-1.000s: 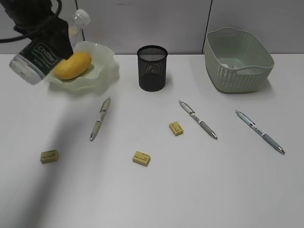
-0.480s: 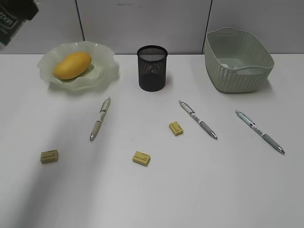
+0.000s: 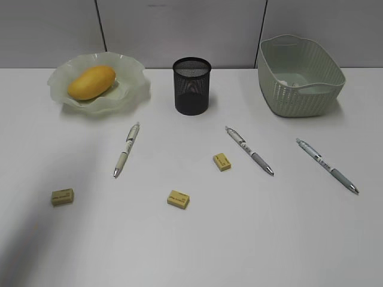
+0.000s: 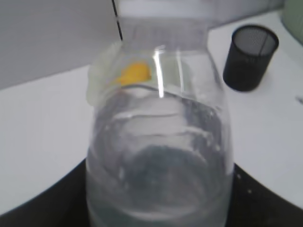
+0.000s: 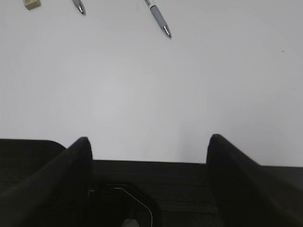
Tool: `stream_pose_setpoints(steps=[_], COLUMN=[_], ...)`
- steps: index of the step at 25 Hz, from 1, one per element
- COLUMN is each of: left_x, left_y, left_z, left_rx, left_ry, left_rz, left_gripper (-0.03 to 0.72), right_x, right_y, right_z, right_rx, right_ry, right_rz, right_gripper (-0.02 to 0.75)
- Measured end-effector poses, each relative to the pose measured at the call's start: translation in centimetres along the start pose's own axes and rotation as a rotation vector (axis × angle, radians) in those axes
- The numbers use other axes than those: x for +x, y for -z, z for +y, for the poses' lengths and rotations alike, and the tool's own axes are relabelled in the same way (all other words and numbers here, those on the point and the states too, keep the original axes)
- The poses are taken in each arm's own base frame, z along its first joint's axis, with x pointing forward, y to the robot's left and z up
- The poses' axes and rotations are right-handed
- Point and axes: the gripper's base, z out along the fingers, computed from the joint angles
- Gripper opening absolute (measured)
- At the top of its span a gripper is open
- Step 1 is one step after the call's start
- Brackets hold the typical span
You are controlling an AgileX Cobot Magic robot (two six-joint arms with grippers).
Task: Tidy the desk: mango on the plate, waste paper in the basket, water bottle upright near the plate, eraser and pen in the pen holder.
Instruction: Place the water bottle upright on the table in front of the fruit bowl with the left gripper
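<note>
The clear water bottle (image 4: 158, 156) fills the left wrist view, with my left gripper (image 4: 158, 208) shut on its body. Bottle and left arm are outside the exterior view. The mango (image 3: 91, 82) lies on the ruffled green plate (image 3: 134, 89) at the back left. The black mesh pen holder (image 3: 191, 85) stands beside the plate. Three pens (image 3: 126, 149) (image 3: 249, 150) (image 3: 327, 165) and three yellow erasers (image 3: 62, 197) (image 3: 178, 199) (image 3: 222, 161) lie on the desk. A white scrap of waste paper (image 3: 290, 78) shows inside the basket (image 3: 301, 95). My right gripper (image 5: 149, 146) is open over bare desk.
The basket stands at the back right against a grey partition wall. In the right wrist view, two pen tips (image 5: 158, 16) (image 5: 78, 6) and an eraser (image 5: 31, 4) lie far ahead of the fingers.
The left arm with the bottle has risen up and to the left, out of the exterior view. Nothing on the desk has moved.
</note>
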Motion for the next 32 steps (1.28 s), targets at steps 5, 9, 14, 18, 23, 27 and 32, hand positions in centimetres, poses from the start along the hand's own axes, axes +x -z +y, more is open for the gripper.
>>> stream_pose_setpoints(steps=[5, 9, 14, 18, 23, 27, 32], left_x=[2.5, 5.3, 7.0, 8.0, 8.7, 9.8, 12.0], left_y=[-2.1, -4.5, -7.4, -9.8, -12.9, -16.3, -19.6], left_z=[0.6, 1.6, 2.5, 3.2, 2.9, 2.2, 2.1], left_rx=[-0.095, -0.188, -0.268, -0.326, -0.352, -0.298, -0.290], left_ry=[0.162, 0.333, 0.372, 0.401, 0.394, 0.342, 0.305], left_rz=[-0.235, -0.291, -0.257, -0.245, -0.305, -0.392, -0.477], left_gripper=[0.497, 0.497, 0.497, 0.497, 0.497, 0.497, 0.497], right_x=[0.0, 0.0, 0.0, 0.0, 0.0, 0.0, 0.0], right_y=[0.0, 0.0, 0.0, 0.0, 0.0, 0.0, 0.0], right_z=[0.0, 0.0, 0.0, 0.0, 0.0, 0.0, 0.0], right_rx=[0.000, 0.000, 0.000, 0.000, 0.000, 0.000, 0.000], right_ry=[0.000, 0.001, 0.001, 0.001, 0.001, 0.001, 0.001], right_rz=[0.000, 0.000, 0.000, 0.000, 0.000, 0.000, 0.000], right_gripper=[0.586, 0.586, 0.586, 0.585, 0.585, 0.585, 0.585])
